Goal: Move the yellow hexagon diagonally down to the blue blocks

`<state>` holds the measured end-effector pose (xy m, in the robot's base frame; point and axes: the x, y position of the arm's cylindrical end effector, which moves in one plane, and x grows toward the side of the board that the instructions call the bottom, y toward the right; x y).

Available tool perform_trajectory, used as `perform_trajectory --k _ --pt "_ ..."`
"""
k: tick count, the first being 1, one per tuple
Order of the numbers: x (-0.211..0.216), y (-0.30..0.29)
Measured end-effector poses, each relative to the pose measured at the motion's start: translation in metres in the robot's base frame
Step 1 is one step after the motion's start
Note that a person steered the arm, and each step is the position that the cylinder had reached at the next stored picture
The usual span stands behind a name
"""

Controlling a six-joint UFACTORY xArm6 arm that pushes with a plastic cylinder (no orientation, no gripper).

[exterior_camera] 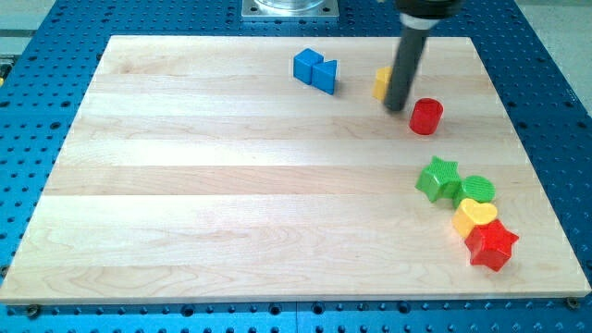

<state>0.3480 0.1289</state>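
My tip point(397, 106) is a plain rod end with no jaws; it holds nothing. It rests on the wooden board point(231, 185) near the view's top, right of centre. The rod rises from it toward the view's top edge and covers the right part of the yellow hexagon point(381, 83). The tip sits just beside the hexagon's lower right side; whether it touches the block cannot be told.

Only the left portion of the yellow hexagon shows, so its facing and long axis cannot be determined. It lies near the board's top edge.

The blue blocks lie to the view's left of the hexagon: a blue cube point(306, 65) and a blue triangular block point(326, 75), touching each other. Bare board separates them from the hexagon.

A red cylinder point(426, 117) stands just beside the tip, to its right and slightly lower.

Well apart, toward the view's lower right, four blocks form a diagonal chain: a green star point(437, 178), a green round block point(478, 190), a yellow heart point(474, 216) and a red star point(491, 244), each touching or nearly touching the next.
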Motion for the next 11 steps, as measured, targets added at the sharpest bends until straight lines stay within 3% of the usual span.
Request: perform_trajectory --k 1,2,4,5,6,7,9,10,11 --pt "-0.026 0.068" --pt "-0.068 0.061" --pt "0.030 -0.036" --pt "0.004 -0.012" --pt "-0.005 -0.041" --pt "0.041 -0.122" --pt "0.055 -0.024" --pt "0.062 -0.003" --pt "0.090 0.056"
